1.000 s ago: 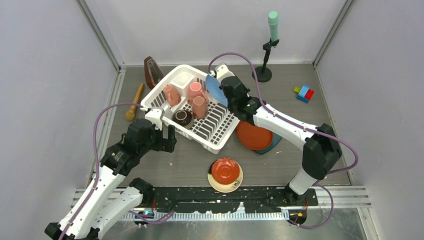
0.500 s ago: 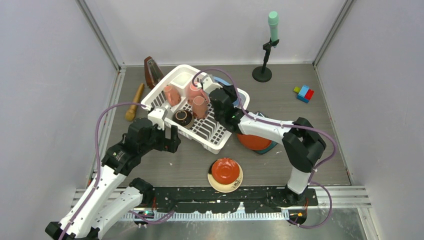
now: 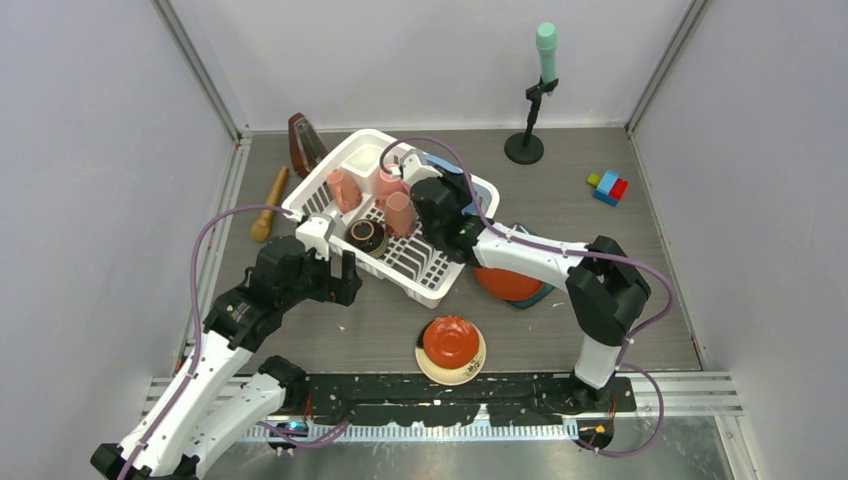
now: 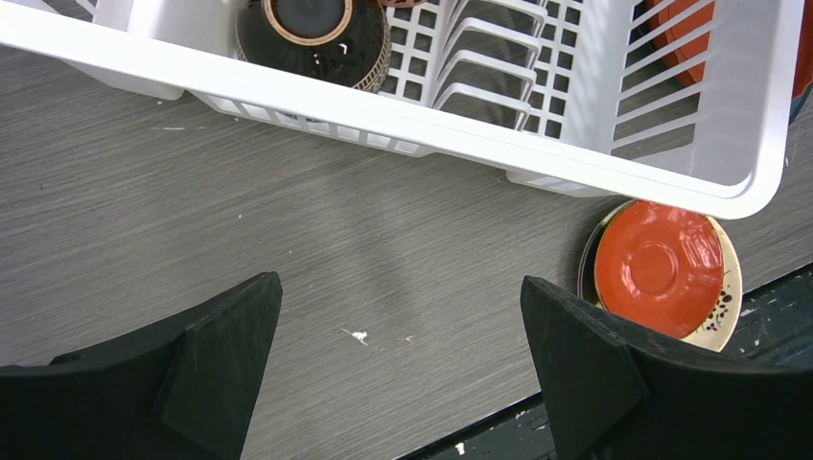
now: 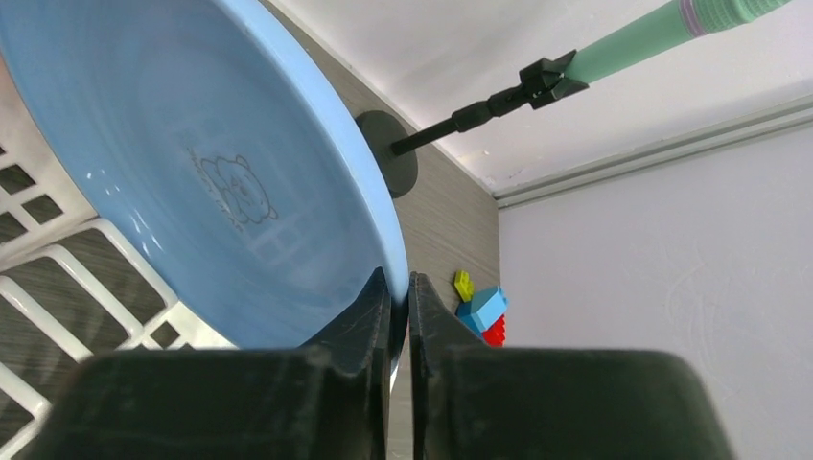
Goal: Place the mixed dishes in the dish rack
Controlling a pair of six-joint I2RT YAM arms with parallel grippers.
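Observation:
The white dish rack (image 3: 436,275) holds three pink mugs (image 3: 391,181) and the brown bowl (image 3: 366,236). My right gripper (image 3: 432,196) is over the rack's dividers, shut on the rim of the light blue plate (image 5: 192,153), which stands on edge; its blue edge shows in the top view (image 3: 437,160). My left gripper (image 3: 336,277) is open and empty over bare table beside the rack's near wall (image 4: 479,125). The red saucer (image 3: 450,340) lies on the cream saucer (image 3: 474,365). A large red dish (image 3: 505,274) lies on the dark teal plate (image 3: 546,291).
A brown metronome (image 3: 303,143) and a wooden pestle (image 3: 268,205) lie left of the rack. A microphone stand (image 3: 530,110) is at the back. Coloured toy blocks (image 3: 607,186) sit at the right. Walls close in on both sides.
My right gripper has only slightly shifted the light blue plate over the dividers. The left arm has barely moved.

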